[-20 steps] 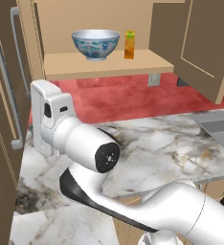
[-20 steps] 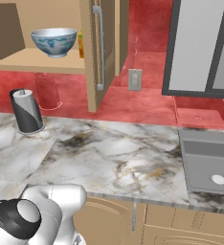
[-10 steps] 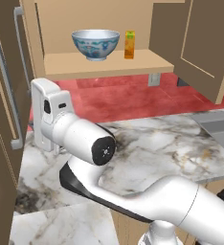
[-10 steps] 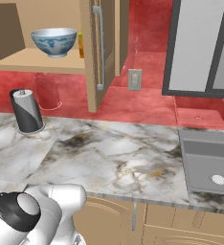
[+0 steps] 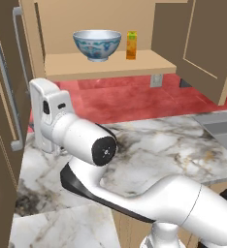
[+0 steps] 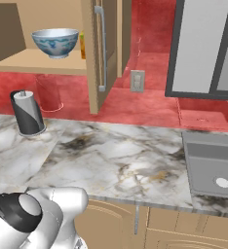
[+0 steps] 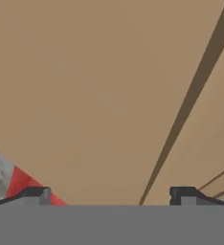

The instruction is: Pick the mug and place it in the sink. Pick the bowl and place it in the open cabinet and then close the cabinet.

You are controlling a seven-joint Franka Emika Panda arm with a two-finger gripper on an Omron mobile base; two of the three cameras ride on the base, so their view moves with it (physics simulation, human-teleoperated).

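Round white ceramic bowl with blue pattern sits upright on the plain shelf of the tan wooden wall cabinet, both doors swung open; silver bar handle on the right door seen in right base view. Small orange carton stands just beside the bowl on the same shelf, apart from it. White arm with dark joints is folded low over the marble counter, hand end near the left cabinet door. Two-finger gripper spread wide, nothing between the tips, facing tan wood panel close up. Grey sink at right edge of counter, one round drain visible; red mug can't be made out. Black-and-white paper towel roll stands on counter below shelf, against red backsplash
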